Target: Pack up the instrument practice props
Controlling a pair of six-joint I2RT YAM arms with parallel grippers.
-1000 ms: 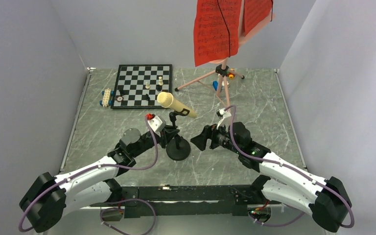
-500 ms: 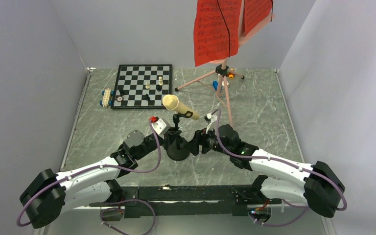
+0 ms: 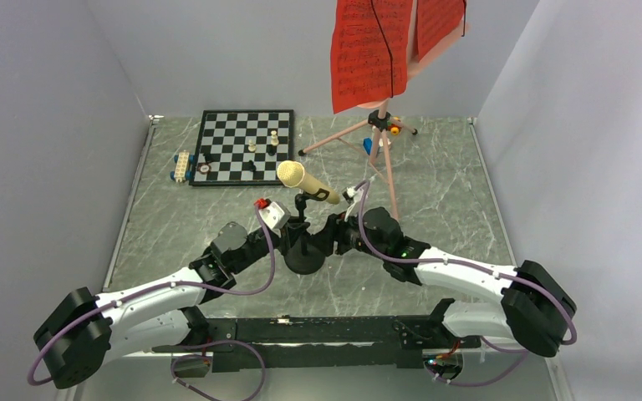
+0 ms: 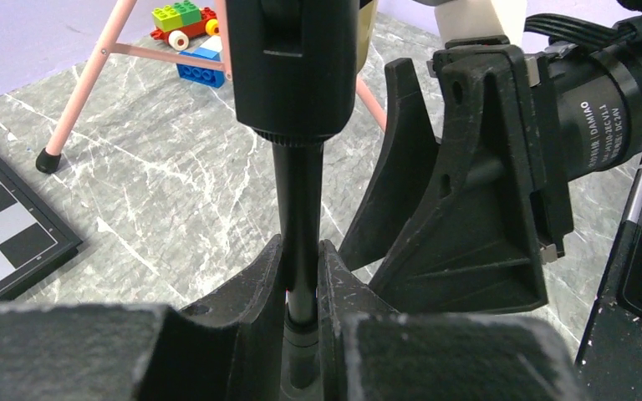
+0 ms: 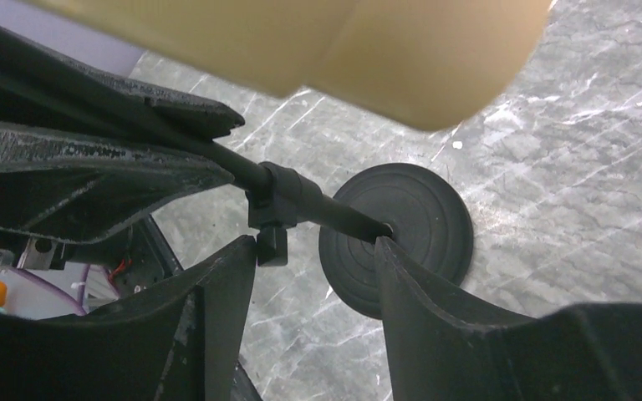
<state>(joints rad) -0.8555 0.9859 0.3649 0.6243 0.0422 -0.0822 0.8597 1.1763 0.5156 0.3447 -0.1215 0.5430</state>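
Observation:
The cream microphone (image 3: 303, 181) sits tilted on its black stand, whose round base (image 3: 304, 261) rests on the table's near middle. My left gripper (image 3: 287, 240) is shut on the stand's thin pole (image 4: 303, 213). My right gripper (image 3: 328, 237) is open, its jaws spread just short of the pole (image 5: 334, 210) well above the base (image 5: 418, 225), with the microphone body (image 5: 334, 42) overhead. The pink tripod music stand (image 3: 382, 134) stands at the back right and holds the red sheet-music pages (image 3: 370, 52).
A chessboard (image 3: 244, 145) with several pieces lies at the back left, a white toy brick piece (image 3: 183, 165) beside it. Coloured toy bricks (image 4: 185, 33) lie under the tripod's legs (image 4: 92, 75). Walls close in on three sides.
My right gripper has moved left to the microphone stand, its open jaws now just to the right of the pole. My left gripper and the microphone shifted slightly right, then stayed.

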